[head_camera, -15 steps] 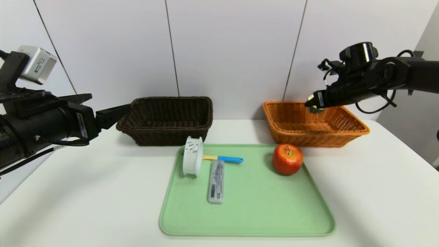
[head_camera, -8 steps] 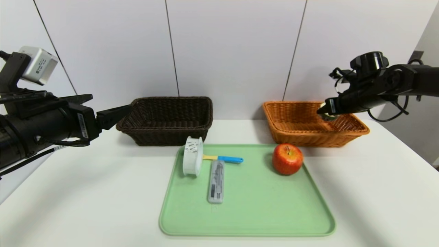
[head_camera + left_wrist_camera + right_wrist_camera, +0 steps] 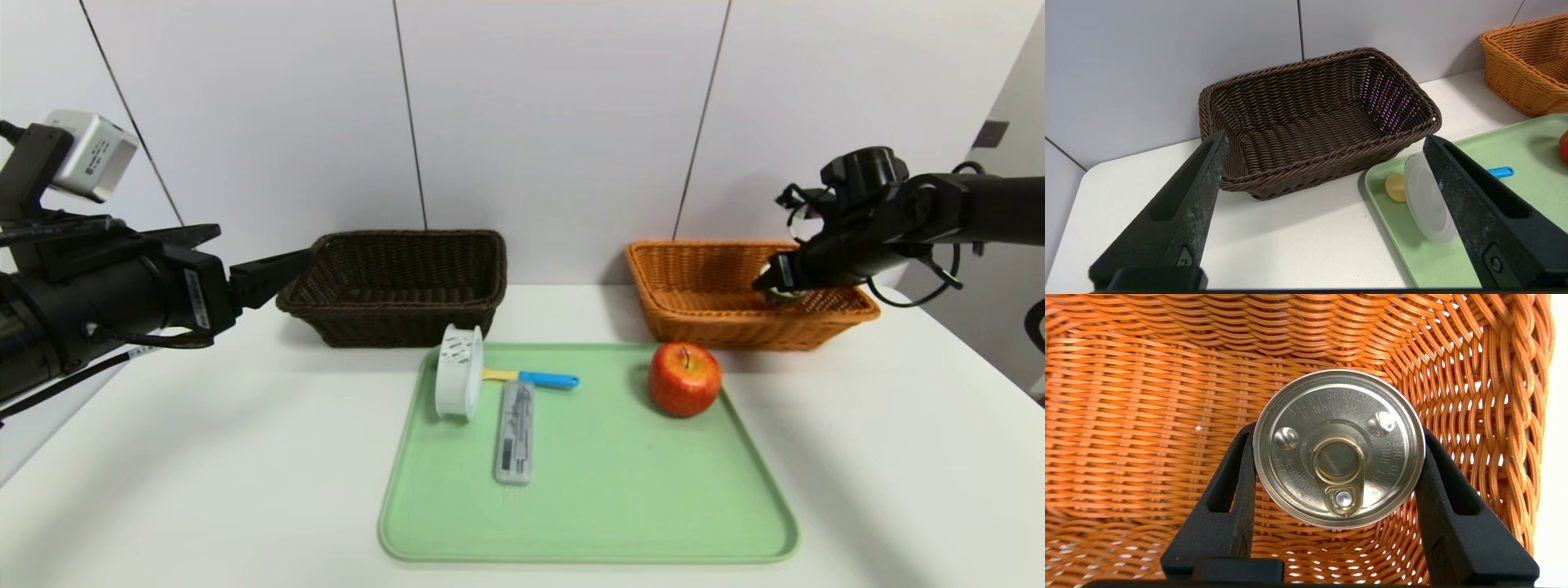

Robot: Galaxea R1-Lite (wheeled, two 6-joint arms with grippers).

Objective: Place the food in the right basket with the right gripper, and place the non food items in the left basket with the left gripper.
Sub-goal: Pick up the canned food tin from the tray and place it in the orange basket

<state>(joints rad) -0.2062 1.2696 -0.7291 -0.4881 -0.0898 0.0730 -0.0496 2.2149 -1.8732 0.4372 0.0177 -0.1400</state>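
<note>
My right gripper is shut on the silver-lidded tin, holding it low inside the orange right basket near its right end. The red apple sits on the green tray's far right. The white slotted cup lies on its side at the tray's far left, with the yellow-and-blue utensil behind it and the flat grey case beside it. My left gripper hangs open and empty, left of the dark brown left basket, which holds nothing.
The green tray takes up the middle of the white table, in front of both baskets. A panelled wall stands close behind the baskets. In the left wrist view the dark basket lies just ahead of the open fingers.
My right gripper has carried the tin to the right and down, from above the orange basket's middle to inside its right end. The left arm has not moved.
</note>
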